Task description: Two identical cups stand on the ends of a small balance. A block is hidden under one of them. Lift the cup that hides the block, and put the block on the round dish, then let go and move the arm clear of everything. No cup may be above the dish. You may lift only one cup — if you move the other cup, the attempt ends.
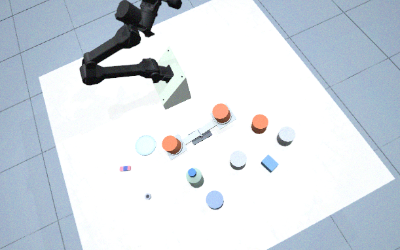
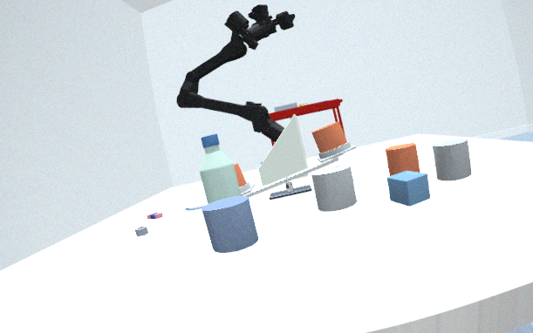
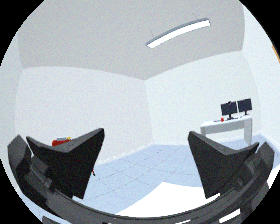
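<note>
Three orange cups [image 1: 221, 112] [image 2: 329, 137], two apparently on the balance [image 1: 192, 135] [image 2: 293, 178]; one white bench [image 1: 305, 196] [image 2: 276, 283]; tiled floor [image 1: 370, 49] [image 3: 136, 167]; jaws (empty) spread wide.

three orange cups [image 1: 221, 112] [image 2: 330, 138], two grey cylinders [image 1: 238, 160] [image 2: 335, 189], one bottle [image 1: 194, 177] [image 2: 220, 176], one round dish [image 1: 145, 145] [image 2: 194, 208], two monitors [image 3: 229, 109]

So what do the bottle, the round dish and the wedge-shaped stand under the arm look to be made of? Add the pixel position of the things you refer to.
Bottle [image 1: 194, 177] [image 2: 220, 180]: probably matte plastic; even pale green, blue screw-type cap.
Dish [image 1: 145, 145]: possibly glass or glossy plastic; pale bluish with a darker rim, too washed out to settle.
Stand [image 1: 178, 95] [image 2: 288, 154]: perhaps painted metal or plastic; flat pale faces, dark screw-like dots on top.
</note>
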Robot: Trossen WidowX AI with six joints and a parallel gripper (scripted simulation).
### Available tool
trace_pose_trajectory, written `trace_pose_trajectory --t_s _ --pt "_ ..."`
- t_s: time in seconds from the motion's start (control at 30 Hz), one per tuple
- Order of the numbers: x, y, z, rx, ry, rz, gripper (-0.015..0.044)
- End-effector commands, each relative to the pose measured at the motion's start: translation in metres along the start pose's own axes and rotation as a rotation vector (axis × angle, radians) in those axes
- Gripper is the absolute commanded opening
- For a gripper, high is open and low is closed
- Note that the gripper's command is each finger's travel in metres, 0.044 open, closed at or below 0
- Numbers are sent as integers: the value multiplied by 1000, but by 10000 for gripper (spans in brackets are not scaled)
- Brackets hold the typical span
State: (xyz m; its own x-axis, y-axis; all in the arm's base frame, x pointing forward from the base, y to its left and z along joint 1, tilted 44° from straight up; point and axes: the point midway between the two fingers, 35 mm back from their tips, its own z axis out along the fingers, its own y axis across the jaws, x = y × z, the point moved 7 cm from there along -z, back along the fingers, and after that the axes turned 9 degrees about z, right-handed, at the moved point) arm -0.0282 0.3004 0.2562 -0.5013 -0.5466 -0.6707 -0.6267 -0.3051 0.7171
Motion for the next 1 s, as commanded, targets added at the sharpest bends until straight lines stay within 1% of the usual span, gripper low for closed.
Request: trace_pose_trajectory --t_s 0.0,0.47,0.97 --pt "3 -17 -2 113 -15 78 440" --pt "20 -73 -18 531 -60 309 440" --pt "48 -121 -56 1013 -89 486 440"
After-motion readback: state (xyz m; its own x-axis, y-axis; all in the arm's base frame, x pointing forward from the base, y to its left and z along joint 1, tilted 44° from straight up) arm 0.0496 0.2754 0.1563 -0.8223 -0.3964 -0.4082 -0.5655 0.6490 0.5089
